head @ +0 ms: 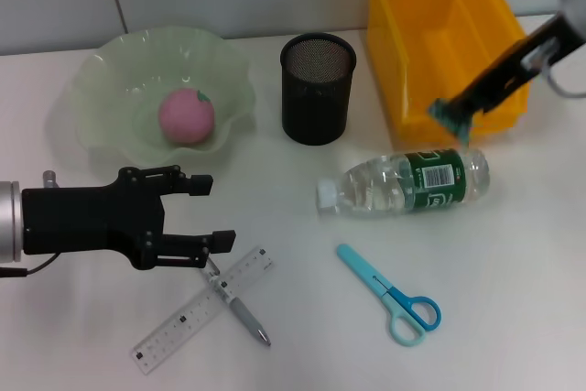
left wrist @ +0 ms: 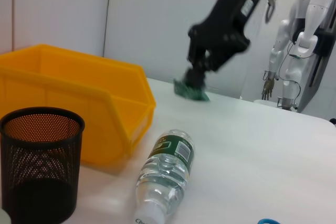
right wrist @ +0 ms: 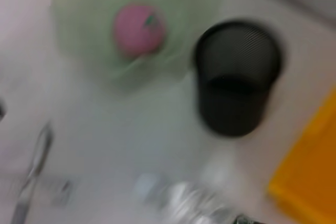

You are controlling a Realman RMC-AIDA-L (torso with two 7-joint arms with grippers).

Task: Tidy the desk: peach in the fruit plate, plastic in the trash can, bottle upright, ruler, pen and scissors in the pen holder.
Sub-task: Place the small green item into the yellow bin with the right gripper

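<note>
On desk (head: 513, 299): one bottle (head: 407, 182), one scissors (head: 391, 295)

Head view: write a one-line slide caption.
Right gripper carries green plastic beside the yellow bin; peach plated, bottle lying down, left gripper above the ruler.

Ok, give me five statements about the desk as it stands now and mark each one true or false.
1. The peach lies in the green fruit plate. True.
2. The bottle stands upright. False: it lies on its side, near the yellow bin.
3. The right gripper holds a green scrap of plastic. True.
4. The scissors are in the pen holder. False: they lie on the desk, in front of the bottle.
5. The left gripper is shut on the pen. False: it is open, with the pen and ruler lying crossed on the desk beside it.
</note>
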